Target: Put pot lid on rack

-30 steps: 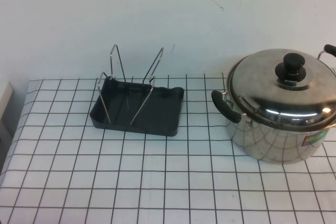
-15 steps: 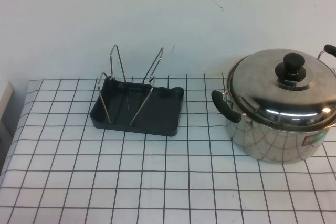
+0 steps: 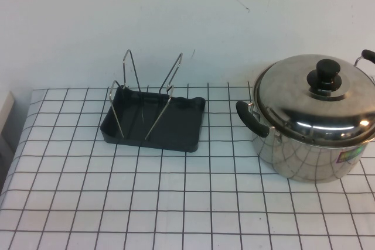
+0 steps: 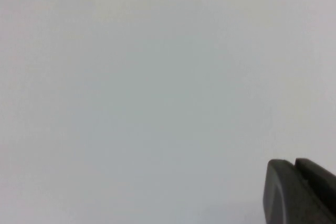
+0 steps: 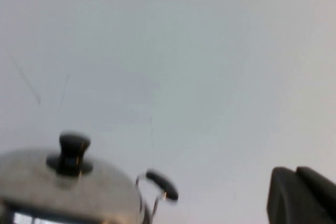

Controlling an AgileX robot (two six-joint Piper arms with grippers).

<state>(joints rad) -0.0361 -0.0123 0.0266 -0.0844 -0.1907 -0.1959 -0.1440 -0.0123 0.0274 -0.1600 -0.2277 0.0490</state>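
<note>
The pot lid (image 3: 304, 100) is a shiny steel dome with a black knob (image 3: 327, 75). It sits on the steel pot (image 3: 304, 153) at the right of the table. The rack (image 3: 176, 130), a dark grey tray with bent wire loops, stands empty at the back left of centre. Neither arm shows in the high view. My left gripper (image 4: 294, 163) shows only as dark fingertips lying together against the blank wall. My right gripper (image 5: 295, 171) looks the same, fingertips together, holding nothing. The right wrist view also shows the lid (image 5: 31, 184) some way off.
The table wears a white cloth with a black grid (image 3: 187, 203). The pot has black side handles (image 3: 251, 118). A white wall rises right behind the table. A pale object (image 3: 4, 118) stands beyond the table's left edge.
</note>
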